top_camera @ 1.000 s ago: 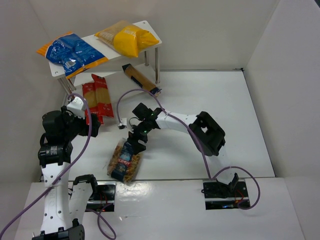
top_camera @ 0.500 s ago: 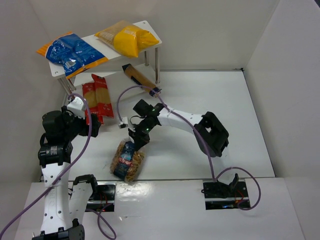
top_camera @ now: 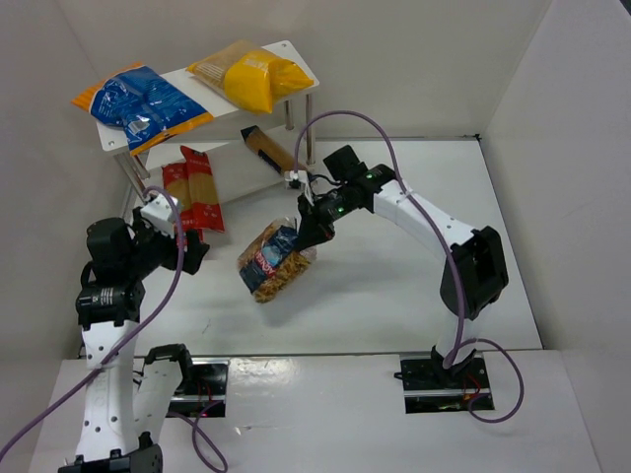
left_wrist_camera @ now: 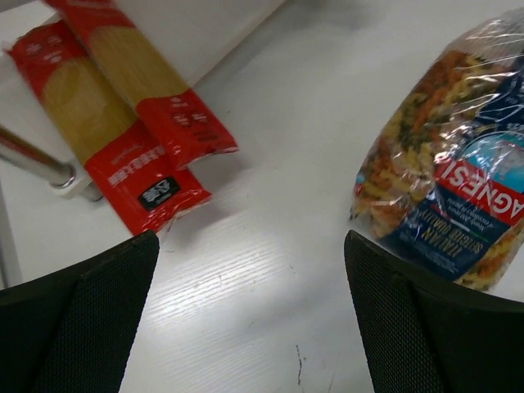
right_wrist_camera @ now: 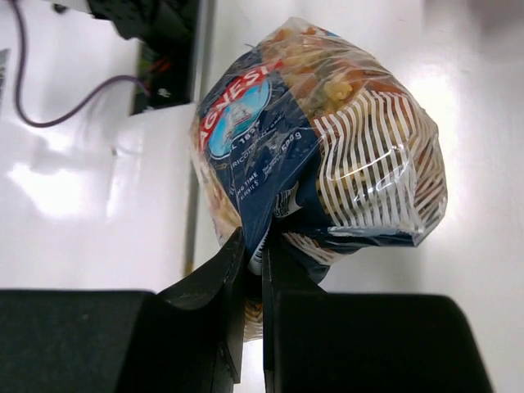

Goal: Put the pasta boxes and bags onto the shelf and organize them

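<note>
My right gripper [top_camera: 314,225] [right_wrist_camera: 255,255] is shut on the top edge of the clear bag of short pasta with a dark blue label [top_camera: 274,259] [right_wrist_camera: 315,139], which hangs lifted above the table; the same bag [left_wrist_camera: 454,172] shows at the right of the left wrist view. The white two-tier shelf [top_camera: 296,51] stands at the back left, with the blue-and-orange bag [top_camera: 143,103] and the yellow bag [top_camera: 251,75] on its top board. Two red spaghetti packs [top_camera: 192,189] [left_wrist_camera: 123,115] and the slim tan box [top_camera: 268,150] lie on the lower board. My left gripper [top_camera: 187,248] [left_wrist_camera: 246,327] is open over bare table.
White walls enclose the table on the left, back and right. The shelf's metal legs [top_camera: 310,126] stand near the tan box. A purple cable [top_camera: 345,116] arcs over the right arm. Both arm bases [top_camera: 442,379] sit at the near edge.
The right gripper closed on the pasta bag's top edge, lifted it off the table near the front and carried it back and to the right toward the shelf. The left arm barely moved.
</note>
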Controlling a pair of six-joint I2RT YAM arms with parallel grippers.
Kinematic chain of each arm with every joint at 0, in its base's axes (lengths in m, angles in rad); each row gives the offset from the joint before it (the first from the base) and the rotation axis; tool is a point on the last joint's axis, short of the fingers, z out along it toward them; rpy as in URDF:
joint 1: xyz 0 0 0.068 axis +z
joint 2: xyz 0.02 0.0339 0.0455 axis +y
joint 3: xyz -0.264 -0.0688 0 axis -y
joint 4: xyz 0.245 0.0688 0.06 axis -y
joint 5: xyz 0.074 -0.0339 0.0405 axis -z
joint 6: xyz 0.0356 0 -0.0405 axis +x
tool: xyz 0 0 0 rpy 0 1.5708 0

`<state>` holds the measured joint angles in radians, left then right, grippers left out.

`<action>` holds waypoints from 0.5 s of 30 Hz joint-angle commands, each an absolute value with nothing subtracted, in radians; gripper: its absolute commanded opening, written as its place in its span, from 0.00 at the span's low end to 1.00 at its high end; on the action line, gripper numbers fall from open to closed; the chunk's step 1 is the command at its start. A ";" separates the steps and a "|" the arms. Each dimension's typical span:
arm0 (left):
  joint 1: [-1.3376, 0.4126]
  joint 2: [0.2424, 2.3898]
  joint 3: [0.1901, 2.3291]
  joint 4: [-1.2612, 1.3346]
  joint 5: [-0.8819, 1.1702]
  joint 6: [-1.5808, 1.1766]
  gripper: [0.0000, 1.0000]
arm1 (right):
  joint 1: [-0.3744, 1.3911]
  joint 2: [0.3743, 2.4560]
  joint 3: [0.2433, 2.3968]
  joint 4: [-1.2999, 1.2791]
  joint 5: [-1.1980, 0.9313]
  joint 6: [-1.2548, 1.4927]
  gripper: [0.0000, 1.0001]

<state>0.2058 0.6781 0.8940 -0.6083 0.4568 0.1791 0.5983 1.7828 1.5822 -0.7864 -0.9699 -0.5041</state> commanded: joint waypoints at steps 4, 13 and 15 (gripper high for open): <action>0.049 0.791 0.926 -0.640 0.633 0.264 0.99 | 0.630 1.675 1.618 -0.762 -1.178 -0.469 0.00; -0.073 1.002 1.008 -0.781 0.926 0.511 0.99 | 0.597 1.562 1.609 -0.762 -1.190 -0.460 0.00; -0.074 1.037 1.017 -0.792 0.977 0.567 0.99 | 0.584 1.534 1.597 -0.772 -1.203 -0.460 0.00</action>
